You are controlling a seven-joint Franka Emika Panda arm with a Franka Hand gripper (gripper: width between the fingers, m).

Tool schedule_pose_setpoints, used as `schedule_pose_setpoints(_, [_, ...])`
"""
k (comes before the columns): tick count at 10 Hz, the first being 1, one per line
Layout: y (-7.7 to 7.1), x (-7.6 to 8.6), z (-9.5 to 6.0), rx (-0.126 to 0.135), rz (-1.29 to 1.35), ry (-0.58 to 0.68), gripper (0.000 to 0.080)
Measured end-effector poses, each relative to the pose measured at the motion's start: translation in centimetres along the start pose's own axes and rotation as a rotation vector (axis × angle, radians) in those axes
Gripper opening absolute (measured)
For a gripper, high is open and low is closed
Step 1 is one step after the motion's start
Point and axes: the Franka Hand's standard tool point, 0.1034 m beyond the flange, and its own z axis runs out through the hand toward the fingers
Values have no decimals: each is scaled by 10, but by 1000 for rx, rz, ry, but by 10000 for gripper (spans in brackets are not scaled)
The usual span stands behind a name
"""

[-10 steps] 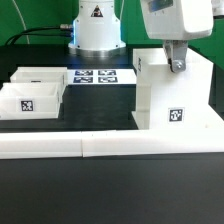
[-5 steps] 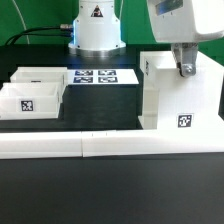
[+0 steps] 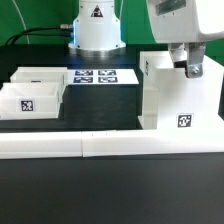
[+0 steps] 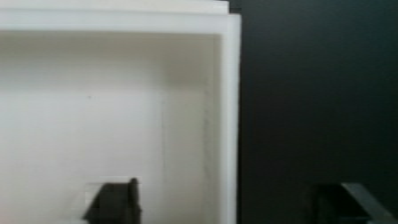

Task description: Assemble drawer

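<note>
The housing [image 3: 168,92] stands upright on the black tabletop [image 3: 105,108] at the exterior view's right, just behind the low white rail [image 3: 110,146] that runs across the front, with its tag [image 3: 184,121] on the face toward the camera. The pincer [image 3: 191,68] hangs at the housing's top, at its edge toward the exterior camera. In the wrist view the pincer [image 4: 224,202] is spread wide, with one dark finger [image 4: 116,201] over the housing's [image 4: 107,110] white inside and the other over the dark tabletop [image 4: 320,100] outside. The housing's side wall stands between the two fingers, and a clear gap shows on each side of it, so nothing is clamped. Well apart from the housing, at the exterior view's left, lie the two trays. The front tray [image 3: 45,96] shows its own tag [image 3: 27,104] toward the camera, and the rear tray [image 3: 36,74] sits close behind it. Whether the two touch cannot be told. The marker board [image 3: 100,77] lies flat between the trays and the housing, in front of the arm's white base [image 3: 95,30].
</note>
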Motion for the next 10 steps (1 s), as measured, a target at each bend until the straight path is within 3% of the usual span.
schedule_pose_setpoints(1, [0, 0, 0, 0, -6, 0, 571])
schedule_pose_setpoints(2, [0, -1, 0, 0, -11, 0, 571])
schedule_pose_setpoints(3, [0, -1, 0, 0, -16, 0, 636])
schedule_pose_setpoints(5, [0, -1, -1, 0, -53, -1, 645])
schedule_pose_setpoints(8, [4, 0, -37, -22, -322, -38, 649])
schedule_pose_setpoints(9, [4, 0, -45, -22, -373, -43, 649])
schedule_pose_setpoints(10, [5, 0, -42, -23, -374, -41, 649])
